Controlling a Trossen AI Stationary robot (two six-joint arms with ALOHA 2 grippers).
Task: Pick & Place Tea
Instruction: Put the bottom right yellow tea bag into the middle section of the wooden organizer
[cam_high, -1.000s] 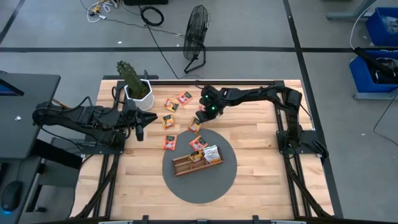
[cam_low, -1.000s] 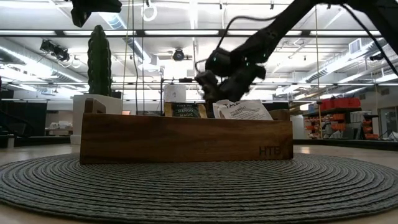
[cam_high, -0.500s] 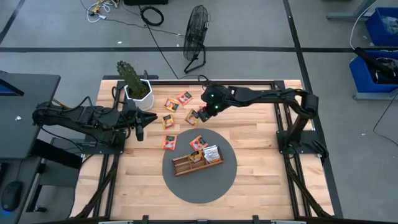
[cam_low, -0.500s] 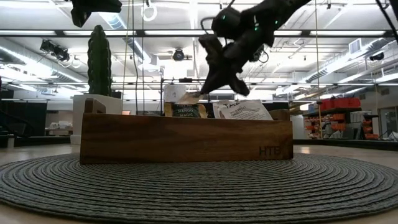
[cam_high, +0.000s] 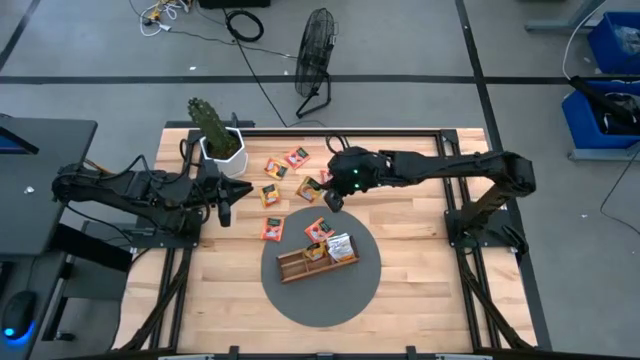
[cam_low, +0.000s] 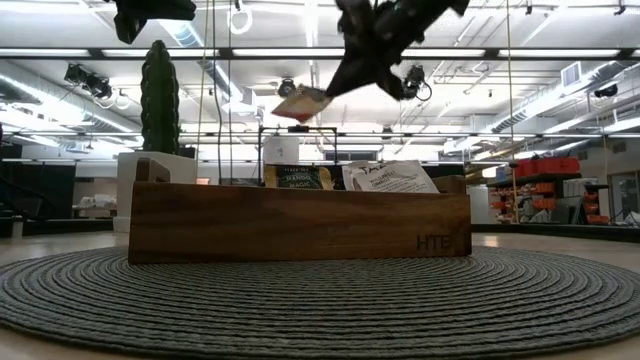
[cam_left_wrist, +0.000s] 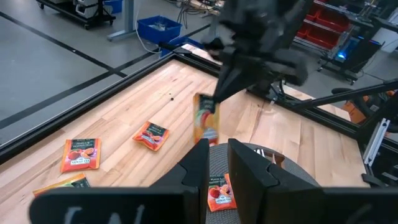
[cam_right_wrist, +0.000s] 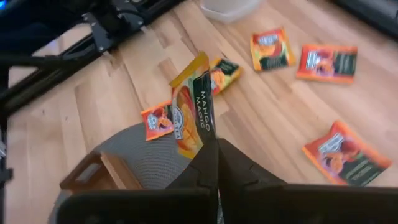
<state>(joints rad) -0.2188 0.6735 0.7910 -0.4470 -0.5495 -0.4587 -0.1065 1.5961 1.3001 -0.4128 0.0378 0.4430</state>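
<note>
My right gripper hangs above the table just beyond the grey round mat and is shut on one orange tea sachet with a dark label. In the low view this sachet floats above the brown wooden tray. Several more tea sachets lie flat on the wood, and others stand in the tray. My left gripper waits at the table's left, its fingers a narrow gap apart with nothing between them. My right gripper pinches the sachet's edge beside the dark label between its two fingertips. The fingers slant down from the table's right side. The sachet sticks out past the fingertips, tilted and clear of the table and the tray.
A white pot with a cactus stands at the far left corner. The tray sits on the mat near the table's middle front. A black fan and cables lie on the floor beyond the far edge.
My right gripper has risen from the tabletop with the sachet and rolled at the wrist, drifting a little toward the tray. The sachet, flat on the wood a second ago, now hangs high above the tray's rim in the low view.
</note>
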